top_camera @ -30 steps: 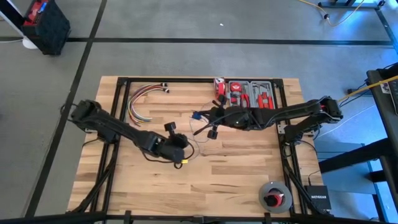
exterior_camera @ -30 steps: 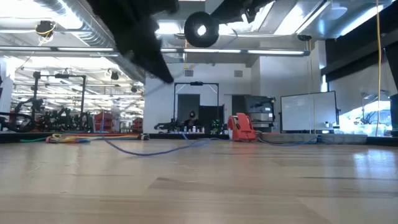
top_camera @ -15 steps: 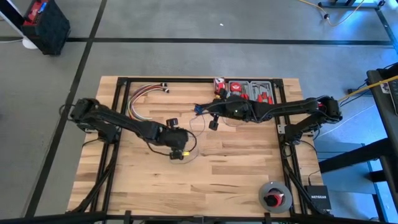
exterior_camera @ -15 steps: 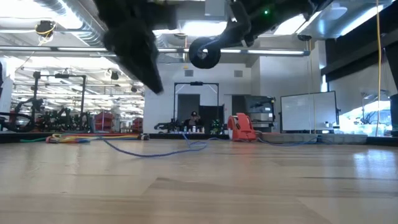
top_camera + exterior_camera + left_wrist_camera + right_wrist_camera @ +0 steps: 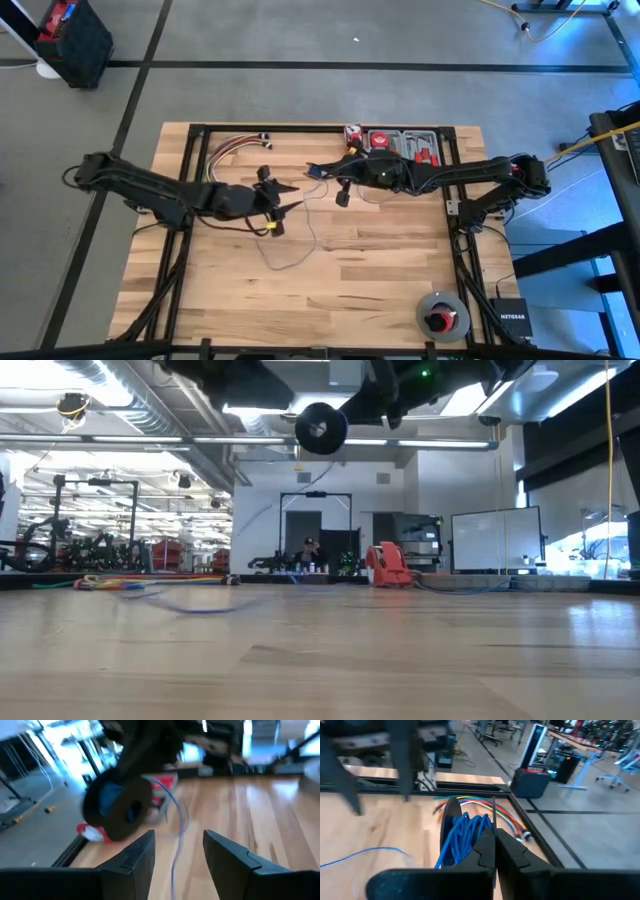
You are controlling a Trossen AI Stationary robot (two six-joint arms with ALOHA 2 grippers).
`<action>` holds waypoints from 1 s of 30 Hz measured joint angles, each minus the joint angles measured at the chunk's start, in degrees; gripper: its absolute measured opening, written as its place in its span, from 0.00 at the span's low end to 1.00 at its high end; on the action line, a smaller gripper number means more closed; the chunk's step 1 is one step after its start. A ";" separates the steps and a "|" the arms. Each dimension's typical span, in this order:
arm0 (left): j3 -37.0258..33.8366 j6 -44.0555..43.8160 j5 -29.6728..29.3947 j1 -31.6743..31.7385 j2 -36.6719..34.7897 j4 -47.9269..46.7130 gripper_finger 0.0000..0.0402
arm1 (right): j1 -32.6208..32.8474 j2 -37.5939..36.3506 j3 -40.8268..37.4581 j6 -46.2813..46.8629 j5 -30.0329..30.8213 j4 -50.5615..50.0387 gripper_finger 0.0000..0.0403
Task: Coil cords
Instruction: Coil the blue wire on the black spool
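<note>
Wooden tabletop (image 5: 380, 270) below me, my left pincer (image 5: 283, 197) has just sprung open, dropping the blue cord (image 5: 290, 262), while my right pincer (image 5: 322, 171) stays clamped on the spool (image 5: 462, 837) for more winding.

This is a large robotics lab or industrial workshop. A wooden worktable (image 5: 380, 260) on a black metal frame stands on a grey concrete floor (image 5: 300, 40) marked with dark tape lines. Beyond the table's far edge, the low view shows an open hall with exposed ceiling ducts (image 5: 90, 390), strip lights, metal racks (image 5: 95, 520), whiteboards (image 5: 495, 540) and a seated person (image 5: 308, 550). At the table's far edge lies a grey tray of red tools.
</note>
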 joint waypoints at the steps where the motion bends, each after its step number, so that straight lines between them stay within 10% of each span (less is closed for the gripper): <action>1: -1.50 0.96 -0.04 0.05 -0.04 3.08 0.40 | 0.09 0.02 -0.01 0.57 -1.00 -0.09 0.01; 30: -3.38 11.57 1.56 1.54 -3.86 6.11 0.40 | 3.53 0.61 -0.02 -1.83 -9.19 -3.85 0.01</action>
